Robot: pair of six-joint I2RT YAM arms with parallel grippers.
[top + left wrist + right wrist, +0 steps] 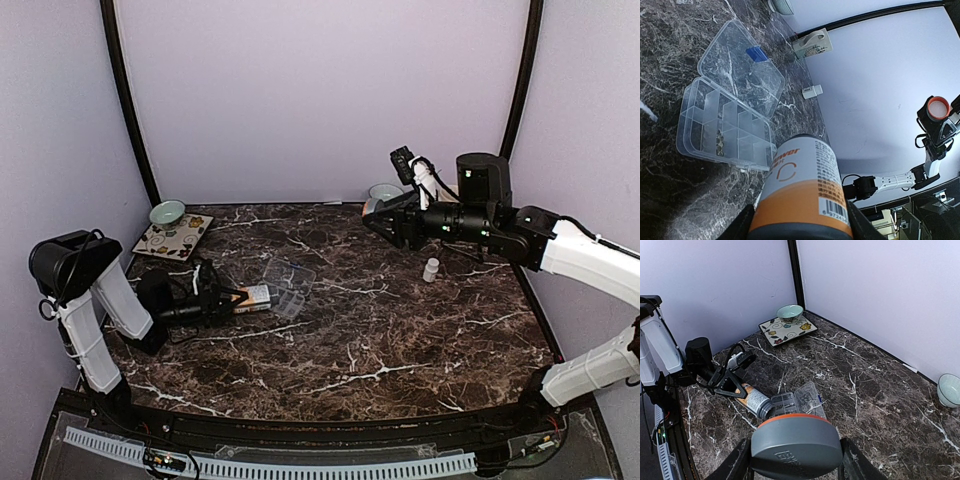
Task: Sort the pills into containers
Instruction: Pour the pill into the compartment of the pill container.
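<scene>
My left gripper [802, 222] [212, 302] is shut on a white-and-orange pill bottle [805, 190] [255, 297]. The bottle lies nearly level, its uncapped mouth at the edge of the containers [725, 127] [285, 285], a clear organizer box. The box's hinged lid [740, 70] lies flat open. A few small pills [717, 145] show in one compartment. My right gripper [795, 462] [385, 222] hangs high over the back right, shut on the bottle's grey, orange-rimmed cap [796, 445] [938, 107]. From the right wrist view the bottle [752, 400] and box [795, 402] lie far below.
A small white vial [431, 268] [812, 91] stands right of centre. A patterned square plate [173, 236] [787, 330] and a pale green bowl [167, 212] sit at the back left. Another bowl [385, 192] [950, 389] stands by the back wall.
</scene>
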